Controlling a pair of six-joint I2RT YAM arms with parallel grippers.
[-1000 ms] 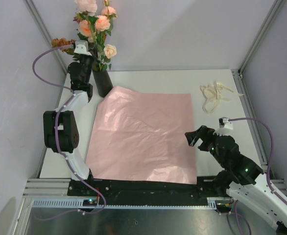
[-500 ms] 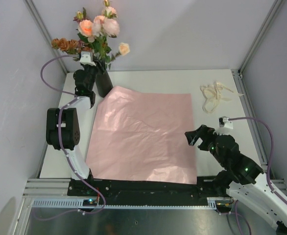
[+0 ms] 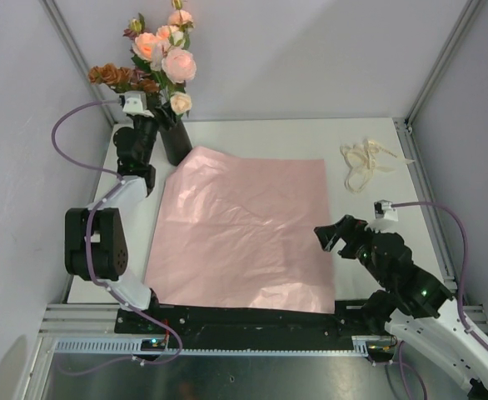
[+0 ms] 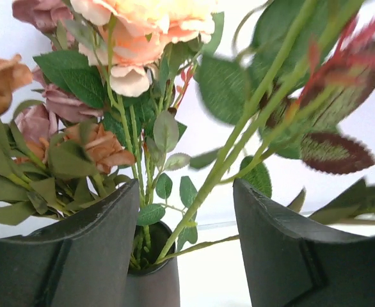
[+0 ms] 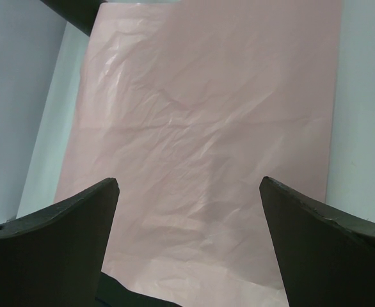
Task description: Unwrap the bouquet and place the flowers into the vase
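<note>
Okay, quick read from my end. The flowers (image 3: pixel 162 62) are standing in the vase (image 3: pixel 176 142) at the upper left of the overhead view, stems roughly upright with a slight lean and heads fanned out above the rim. I'd call the task basically done.

What matters now is the left gripper (image 3: pixel 150 115). It sits right against the bunch, just left of the vase. In its wrist view the jaws are apart, and a couple of green stems run diagonally up through the gap from the vase mouth (image 4: pixel 152 259) at the bottom center. Nothing looks pinched – there's daylight on both sides of the stems.

So the stems' long axis runs up through the gap between the fingers (image 4: pixel 91 256). My guess is I have to back out the open side, away from the vase. Sliding sideways could hook a leaf and tip the whole thing.

The right gripper (image 3: pixel 331 236) is well apart at the lower right, jaws spread wide and empty, hanging over the edge of the pink paper sheet (image 3: pixel 244 225). The left arm is clearly the nearer one – the right isn't involved.
</note>
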